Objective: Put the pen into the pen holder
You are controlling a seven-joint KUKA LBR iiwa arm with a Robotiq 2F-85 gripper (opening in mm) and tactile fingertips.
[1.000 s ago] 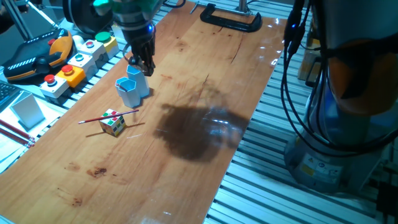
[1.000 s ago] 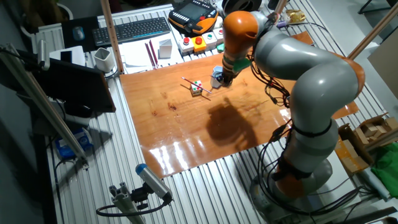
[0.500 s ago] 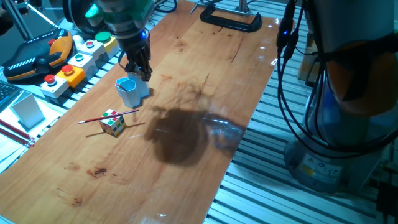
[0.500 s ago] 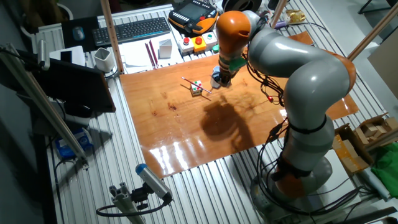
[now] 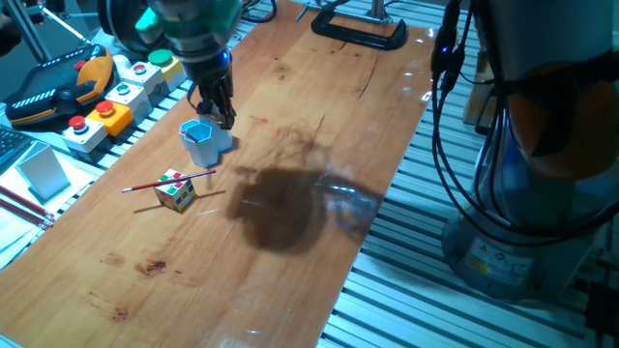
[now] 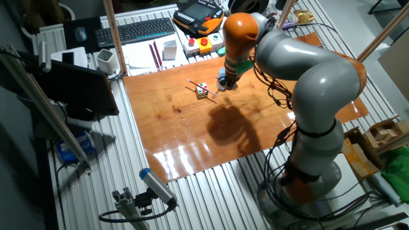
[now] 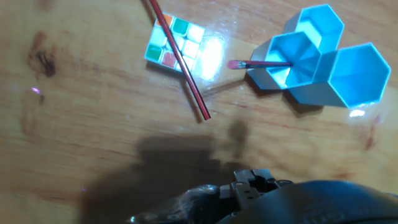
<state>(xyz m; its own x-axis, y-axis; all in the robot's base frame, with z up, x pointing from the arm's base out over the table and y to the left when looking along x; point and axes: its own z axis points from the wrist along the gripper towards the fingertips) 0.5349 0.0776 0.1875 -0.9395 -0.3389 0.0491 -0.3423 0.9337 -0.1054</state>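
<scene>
1 pen [image 5: 166, 180] lies raised off the wooden table [image 5: 319, 116], resting across the top of a small multicoloured cube [image 5: 176, 191]. It lies apart from the gripper [image 5: 217, 108], on the side towards the near table edge. The gripper hangs over bare wood beside the cluster of blue cups, and the pen holder [image 5: 199, 142] stands just in front of it. The cup behind is partly covered by the fingers. The jaws are together, though the fingers show only as a dark mass in both fixed views and show only at the bottom edge of the hand view. In the hand view the pen [image 7: 180, 59] crosses the cube [image 7: 176, 42] diagonally, and its upper end is cut off by the frame edge. 3 hexagonal openings [image 7: 351, 74] touch one another there, and a short red stick with a pale pink tip [image 7: 235, 63] leans at the middle opening. Bare wood lies to the right of the cups. A button box [image 5: 116, 97] borders the table's left edge.
</scene>
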